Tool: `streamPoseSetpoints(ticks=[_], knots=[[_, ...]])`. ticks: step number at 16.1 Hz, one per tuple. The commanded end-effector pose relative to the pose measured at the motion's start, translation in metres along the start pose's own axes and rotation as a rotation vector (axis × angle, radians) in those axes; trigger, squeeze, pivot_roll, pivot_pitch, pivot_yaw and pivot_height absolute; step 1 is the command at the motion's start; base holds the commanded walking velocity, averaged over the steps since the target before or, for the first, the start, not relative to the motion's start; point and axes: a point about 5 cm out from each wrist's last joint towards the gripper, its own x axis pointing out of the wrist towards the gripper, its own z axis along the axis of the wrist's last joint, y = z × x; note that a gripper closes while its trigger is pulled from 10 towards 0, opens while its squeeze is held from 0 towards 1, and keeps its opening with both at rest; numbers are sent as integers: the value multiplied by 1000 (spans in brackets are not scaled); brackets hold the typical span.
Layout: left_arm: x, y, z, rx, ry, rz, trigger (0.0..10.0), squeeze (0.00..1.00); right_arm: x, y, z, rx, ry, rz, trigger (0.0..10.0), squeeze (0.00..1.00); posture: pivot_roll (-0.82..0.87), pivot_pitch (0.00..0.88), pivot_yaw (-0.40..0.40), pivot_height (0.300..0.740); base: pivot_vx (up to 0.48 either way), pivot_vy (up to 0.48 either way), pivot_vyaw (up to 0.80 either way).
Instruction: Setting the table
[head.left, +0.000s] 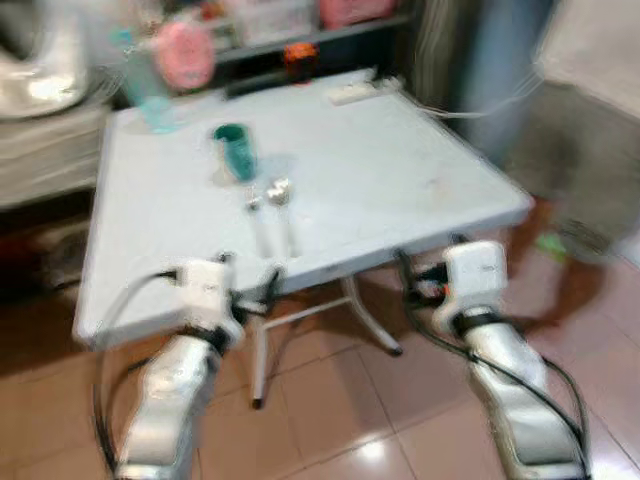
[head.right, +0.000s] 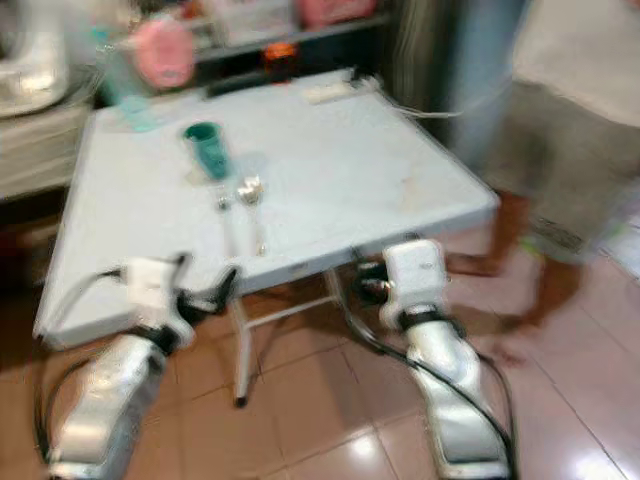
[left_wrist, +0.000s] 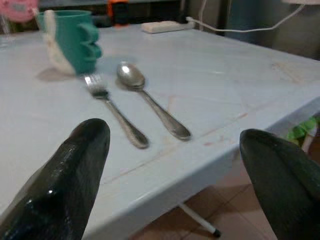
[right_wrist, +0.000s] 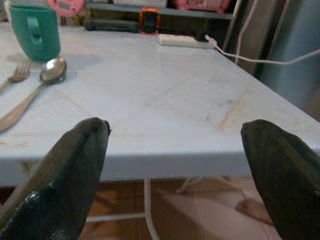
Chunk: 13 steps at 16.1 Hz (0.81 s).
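Both tools gape empty — left tool (left_wrist: 170, 170), right tool (right_wrist: 175, 175) — at the desk (head.left: 400, 170) edge (fork (left_wrist: 114, 110) beside spoon (left_wrist: 150, 102)).

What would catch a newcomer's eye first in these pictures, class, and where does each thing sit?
A fork and spoon lie side by side near the front edge of the pale folding table, with a teal mug just behind them. The left gripper and right gripper hang open at the table's front edge. A person stands at the table's right.
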Motion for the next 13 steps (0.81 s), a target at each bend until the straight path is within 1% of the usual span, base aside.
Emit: streamPoseSetpoints(ticks=[1, 7, 13], knots=[[-3, 11, 3, 32, 0, 29, 10000, 0, 3, 8, 8, 14, -35, 27, 10000, 0, -40, 86, 63, 740, 296, 0, 788], [-3, 11, 3, 32, 5, 32, 10000, 0, 2, 10, 7, 12, -28, 28, 10000, 0, -36, 93, 62, 740, 297, 0, 751], [-3, 9, 1, 33, 17, 17, 10000, 0, 1, 9, 5, 35, -25, 18, 10000, 0, -38, 97, 63, 740, 294, 0, 0]])
